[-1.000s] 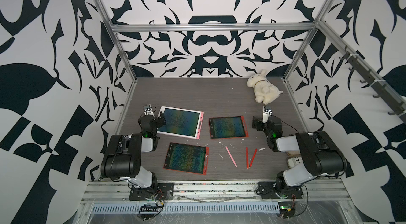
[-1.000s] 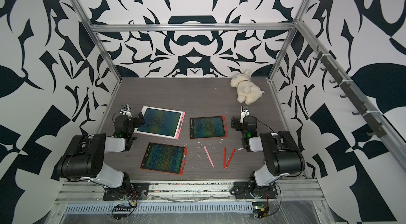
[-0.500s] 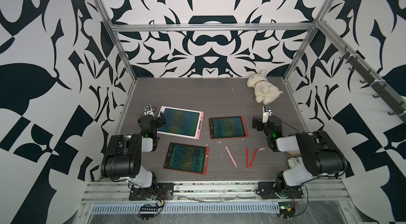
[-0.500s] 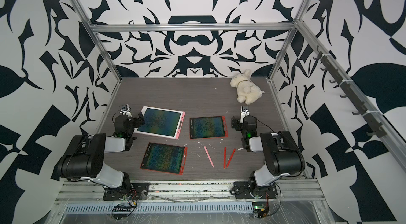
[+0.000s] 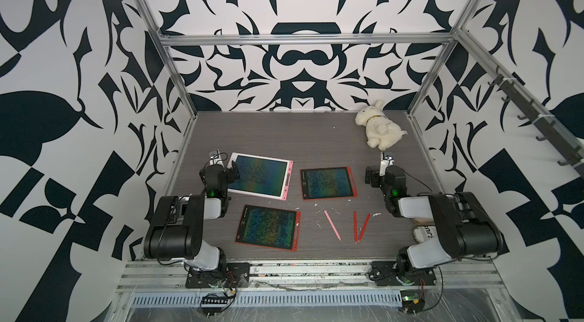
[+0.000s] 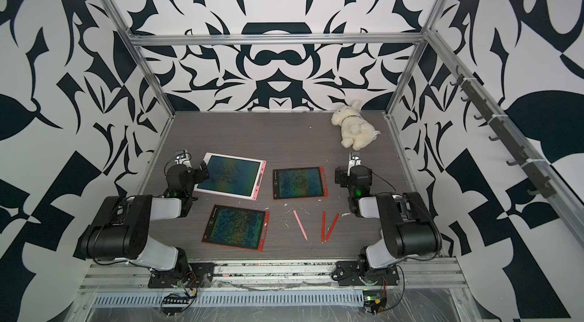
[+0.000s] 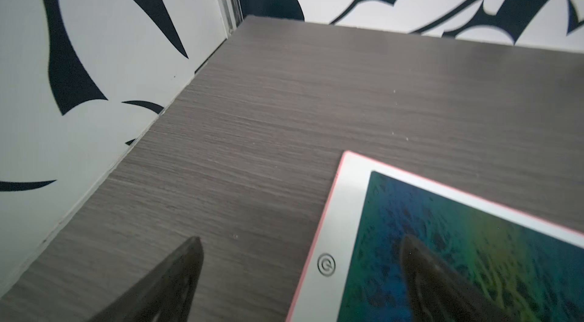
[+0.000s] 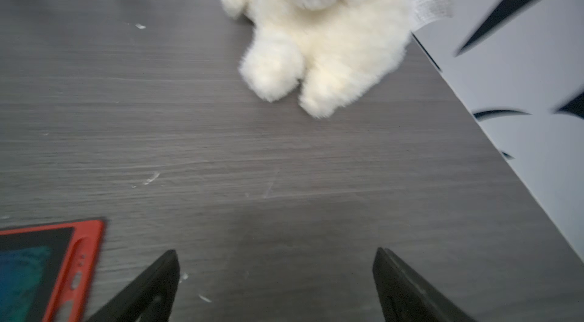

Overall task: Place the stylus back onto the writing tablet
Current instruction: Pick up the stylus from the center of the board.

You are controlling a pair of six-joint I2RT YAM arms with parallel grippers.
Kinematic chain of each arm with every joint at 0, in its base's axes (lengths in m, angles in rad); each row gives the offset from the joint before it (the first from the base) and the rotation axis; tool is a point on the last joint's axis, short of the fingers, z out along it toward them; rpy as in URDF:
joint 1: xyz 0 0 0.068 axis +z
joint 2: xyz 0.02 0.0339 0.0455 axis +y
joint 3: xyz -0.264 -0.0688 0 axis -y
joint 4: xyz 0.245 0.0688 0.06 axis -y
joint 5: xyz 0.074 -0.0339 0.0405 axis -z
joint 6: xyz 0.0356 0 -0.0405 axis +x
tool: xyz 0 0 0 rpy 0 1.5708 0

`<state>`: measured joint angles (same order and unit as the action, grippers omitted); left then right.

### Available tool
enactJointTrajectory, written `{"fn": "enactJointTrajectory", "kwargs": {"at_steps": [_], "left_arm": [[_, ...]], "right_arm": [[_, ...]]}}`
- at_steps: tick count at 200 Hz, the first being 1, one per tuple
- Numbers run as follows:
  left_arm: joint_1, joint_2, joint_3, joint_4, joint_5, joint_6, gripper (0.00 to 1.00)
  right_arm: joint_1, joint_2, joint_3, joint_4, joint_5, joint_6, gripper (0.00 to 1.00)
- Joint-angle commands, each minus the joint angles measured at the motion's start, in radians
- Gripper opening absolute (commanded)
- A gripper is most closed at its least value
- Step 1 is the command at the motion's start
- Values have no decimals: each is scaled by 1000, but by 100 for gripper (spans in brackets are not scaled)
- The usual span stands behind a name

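Right gripper (image 8: 275, 254) and left gripper (image 7: 301, 240) both stood open, empty; pink stylus (image 5: 332, 225) and two red styluses (image 5: 355, 226) lay on the table (image 5: 284, 134), near-left of right gripper, axes roughly near-far; right arm seemingly nearer.

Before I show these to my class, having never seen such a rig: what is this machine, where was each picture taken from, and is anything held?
Two robot arms stand at the near edge of a grey table. Two pictures look down from overhead; two come from cameras on the arms' wrists. On the table lie a white-framed tablet, two red-framed tablets, a pink stylus, two red styluses and a plush rabbit. The left gripper and the right gripper are open and hold nothing.
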<state>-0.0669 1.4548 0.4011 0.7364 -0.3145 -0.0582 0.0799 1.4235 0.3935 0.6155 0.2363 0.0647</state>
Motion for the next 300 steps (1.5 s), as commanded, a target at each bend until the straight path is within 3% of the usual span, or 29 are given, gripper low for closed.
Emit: {"fn": "enactJointTrajectory", "kwargs": {"at_steps": [1, 31, 60, 77, 97, 106, 137, 173, 218, 245, 300], "left_arm": [[-82, -166, 133, -297, -96, 23, 100], [-133, -349, 266, -619, -109, -111, 99], [-133, -449, 374, -911, -33, -266, 99], [-135, -491, 396, -1009, 50, -319, 100], [-138, -521, 401, -1074, 171, -329, 99], [-143, -525, 410, -1109, 197, -328, 99], [-152, -488, 461, -1233, 230, -312, 100], [-154, -452, 495, -1281, 302, -347, 99], [-154, -554, 422, -1246, 356, -300, 100], [-154, -560, 424, -1275, 393, -283, 100], [-160, -521, 425, -1274, 481, -285, 99]], "right_arm": [[-17, -185, 194, -418, 170, 207, 100], [-29, -297, 325, -767, -6, 306, 95], [-29, -390, 406, -1048, -178, 438, 69], [-27, -425, 437, -1224, -265, 557, 61], [-23, -437, 412, -1366, -440, 628, 43], [-6, -439, 397, -1432, -473, 643, 42], [163, -440, 387, -1580, -364, 692, 46], [301, -327, 355, -1564, -350, 762, 54], [474, -184, 348, -1553, -248, 861, 59], [501, -138, 332, -1522, -235, 883, 59], [500, -68, 315, -1466, -180, 900, 47]]}}
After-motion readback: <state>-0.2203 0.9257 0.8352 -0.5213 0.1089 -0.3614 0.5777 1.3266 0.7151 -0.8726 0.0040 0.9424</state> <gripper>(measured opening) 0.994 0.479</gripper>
